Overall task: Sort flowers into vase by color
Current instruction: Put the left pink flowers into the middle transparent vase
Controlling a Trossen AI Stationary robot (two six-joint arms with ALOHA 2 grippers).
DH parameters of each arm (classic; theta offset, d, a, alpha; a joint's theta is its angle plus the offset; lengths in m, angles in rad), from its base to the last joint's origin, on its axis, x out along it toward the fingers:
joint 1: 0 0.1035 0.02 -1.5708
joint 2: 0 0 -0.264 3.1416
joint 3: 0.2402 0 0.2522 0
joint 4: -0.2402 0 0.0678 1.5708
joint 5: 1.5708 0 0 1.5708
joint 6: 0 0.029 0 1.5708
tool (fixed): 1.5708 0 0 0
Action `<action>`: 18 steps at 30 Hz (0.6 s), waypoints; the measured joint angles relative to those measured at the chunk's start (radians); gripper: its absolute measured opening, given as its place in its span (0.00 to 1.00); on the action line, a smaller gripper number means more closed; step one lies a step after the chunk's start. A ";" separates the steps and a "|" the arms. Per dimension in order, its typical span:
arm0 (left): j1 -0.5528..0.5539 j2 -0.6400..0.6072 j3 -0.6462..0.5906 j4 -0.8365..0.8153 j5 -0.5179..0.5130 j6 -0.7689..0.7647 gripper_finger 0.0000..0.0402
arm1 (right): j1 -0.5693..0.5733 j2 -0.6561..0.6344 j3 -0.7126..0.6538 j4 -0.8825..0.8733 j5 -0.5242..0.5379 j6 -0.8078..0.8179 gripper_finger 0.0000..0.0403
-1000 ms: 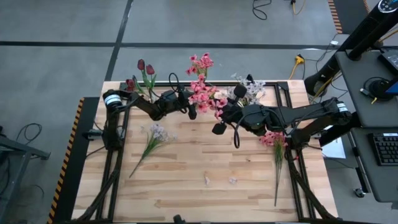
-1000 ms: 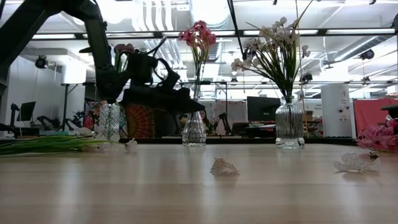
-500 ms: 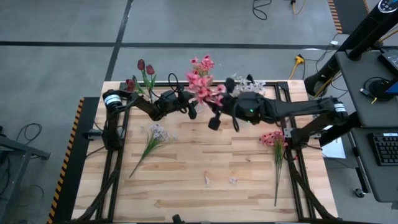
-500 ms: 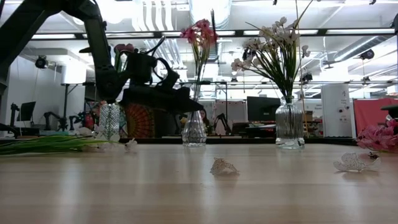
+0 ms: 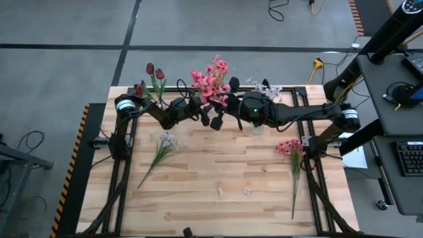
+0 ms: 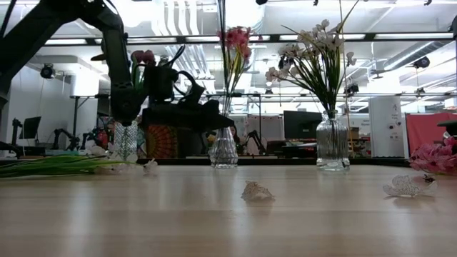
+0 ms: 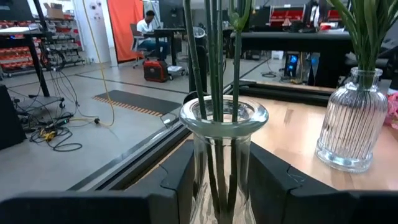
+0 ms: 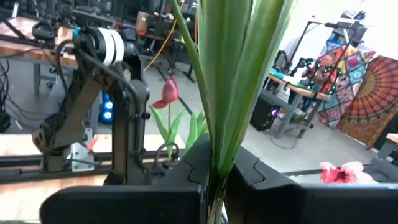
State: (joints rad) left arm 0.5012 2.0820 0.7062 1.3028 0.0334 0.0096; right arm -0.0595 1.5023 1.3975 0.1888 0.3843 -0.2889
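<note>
Pink stem: we keep the right gripper jaws pinching the pink flower upright.
Glass vase: left gripper jaws hug it; we steady it.

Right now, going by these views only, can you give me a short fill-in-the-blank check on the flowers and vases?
1. The left tool is at the clear ribbed glass vase standing in the ____ of the three-vase row.
2. The right tool is shut on the green stem of a long ____ clustered-bloom flower.
3. A white-lavender blossom spray lies flat on the wooden table, on the ____ arm's side.

Missing words: middle; pink; left
</note>
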 joint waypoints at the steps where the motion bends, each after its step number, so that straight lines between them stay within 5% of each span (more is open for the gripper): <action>1: 0.001 0.005 -0.001 0.011 0.000 -0.002 0.24 | 0.000 0.003 0.000 0.006 0.000 -0.001 0.03; 18: 0.005 0.012 -0.007 0.031 0.001 -0.010 0.24 | -0.082 0.088 -0.016 0.149 0.000 -0.021 0.03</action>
State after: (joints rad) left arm 0.5060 2.0941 0.6994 1.3334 0.0341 -0.0006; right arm -0.1419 1.5902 1.3812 0.3374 0.3847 -0.3103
